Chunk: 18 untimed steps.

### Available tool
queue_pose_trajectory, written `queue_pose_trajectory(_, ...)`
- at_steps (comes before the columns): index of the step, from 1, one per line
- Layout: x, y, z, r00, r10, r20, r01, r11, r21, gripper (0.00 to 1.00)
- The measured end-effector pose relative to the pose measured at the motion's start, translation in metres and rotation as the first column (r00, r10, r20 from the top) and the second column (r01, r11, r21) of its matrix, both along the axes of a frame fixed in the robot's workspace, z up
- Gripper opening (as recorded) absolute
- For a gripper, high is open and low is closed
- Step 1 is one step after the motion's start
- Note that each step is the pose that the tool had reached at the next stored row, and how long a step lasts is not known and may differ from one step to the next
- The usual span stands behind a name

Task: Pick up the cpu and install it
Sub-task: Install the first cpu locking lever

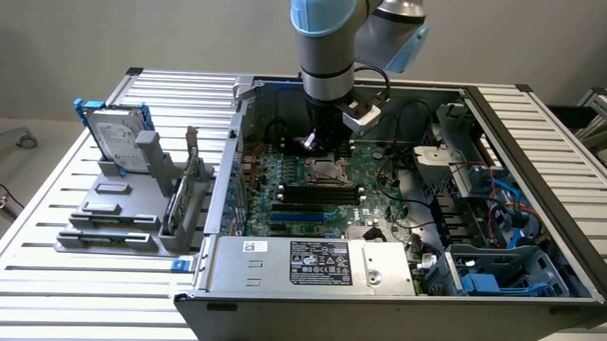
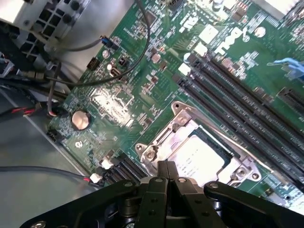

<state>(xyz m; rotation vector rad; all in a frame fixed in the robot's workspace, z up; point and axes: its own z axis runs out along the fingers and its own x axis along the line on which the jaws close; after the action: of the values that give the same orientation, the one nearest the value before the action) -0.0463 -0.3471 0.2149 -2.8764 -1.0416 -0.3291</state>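
**CPU seated, gripper closed just above the socket**

Here we are over the open computer case (image 1: 531, 213), with the gripper (image 2: 167, 172) poised right above the CPU socket (image 2: 199, 149) on the green motherboard (image 2: 142, 71). We see the fingers pressed together, nothing between them. The cpu (image 2: 200, 153), pale and silvery, lies flat inside the socket's metal frame, just beside the fingertips (image 2: 161, 171). We judge the placing step done, with the install at its tail end. Whether the chip is fully seated we cannot tell. Any next move calls for care: the memory slots (image 2: 237, 104) lie just beside the socket, and loose cables (image 2: 118, 78) sit nearby.
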Motion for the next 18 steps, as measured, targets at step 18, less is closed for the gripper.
queue_pose_trajectory(18, -0.027, -0.0372, 0.0287, 1.0, 0.0, -0.0003, 0.0, 1.0, 0.0008, 0.11)
